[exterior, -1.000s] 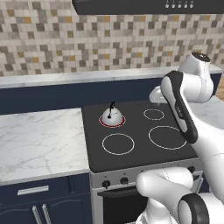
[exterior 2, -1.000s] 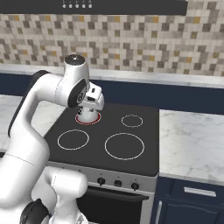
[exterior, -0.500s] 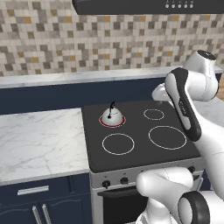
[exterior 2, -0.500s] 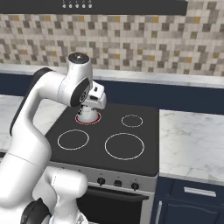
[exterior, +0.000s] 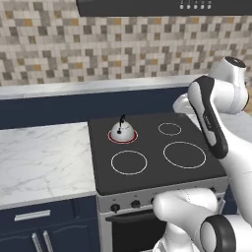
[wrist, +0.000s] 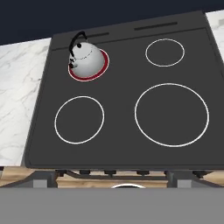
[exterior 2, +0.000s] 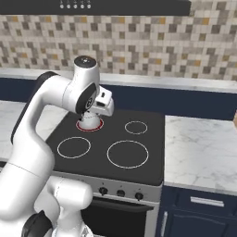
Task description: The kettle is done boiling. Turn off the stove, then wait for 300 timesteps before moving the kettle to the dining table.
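The small silver kettle (exterior: pixel 122 131) with its thin black handle stands on the back-left burner of the black stove (exterior: pixel 153 170). The ring under the kettle (wrist: pixel 86 59) glows red; the other three rings are white. In the right base view my arm covers part of the kettle (exterior 2: pixel 90 121). My gripper (wrist: pixel 111 178) hangs high above the stove's front edge, well short of the kettle, open with nothing between its fingers. Its hand (exterior 2: pixel 103 101) hovers over the cooktop. A row of black knobs (exterior 2: pixel 120 193) lines the steel front panel.
Marble counters flank the stove, one on the left (exterior: pixel 42 160) and one on the right (exterior 2: pixel 200 152), over navy cabinets with handles (exterior 2: pixel 205 201). A tiled backsplash (exterior: pixel 98 54) and a dark range hood (exterior 2: pixel 115 6) rise behind.
The arm's upper part has shifted slightly up and to the right. The kettle has stayed on its red burner.
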Controlling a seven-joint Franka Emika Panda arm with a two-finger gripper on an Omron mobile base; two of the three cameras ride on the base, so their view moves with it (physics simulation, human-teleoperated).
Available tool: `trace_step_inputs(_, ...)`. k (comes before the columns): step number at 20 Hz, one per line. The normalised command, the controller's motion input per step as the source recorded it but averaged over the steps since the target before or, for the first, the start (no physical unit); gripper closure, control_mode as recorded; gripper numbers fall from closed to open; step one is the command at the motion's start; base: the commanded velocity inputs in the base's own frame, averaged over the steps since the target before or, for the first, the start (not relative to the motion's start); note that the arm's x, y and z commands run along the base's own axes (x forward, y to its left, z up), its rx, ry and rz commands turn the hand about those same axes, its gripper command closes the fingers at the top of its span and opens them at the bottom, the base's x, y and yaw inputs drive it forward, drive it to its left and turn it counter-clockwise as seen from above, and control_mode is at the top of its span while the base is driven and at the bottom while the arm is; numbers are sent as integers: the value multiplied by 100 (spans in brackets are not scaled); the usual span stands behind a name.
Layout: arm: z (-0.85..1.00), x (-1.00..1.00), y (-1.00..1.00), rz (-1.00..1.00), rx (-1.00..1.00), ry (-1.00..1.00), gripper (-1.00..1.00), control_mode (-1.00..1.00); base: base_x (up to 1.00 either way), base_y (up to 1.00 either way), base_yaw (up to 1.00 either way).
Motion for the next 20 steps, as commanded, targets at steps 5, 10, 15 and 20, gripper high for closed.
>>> trace_step_inputs(5,0,0,0,0,0,0,-100,100,-2,-51,-5)
trace_step_inputs(10,0,0,0,0,0,0,-100,100,0,-41,0)
trace_step_inputs(15,0,0,0,0,0,0,-100,100,0,-38,0)
trace_step_inputs(20,0,0,0,0,0,0,-100,100,0,-42,0)
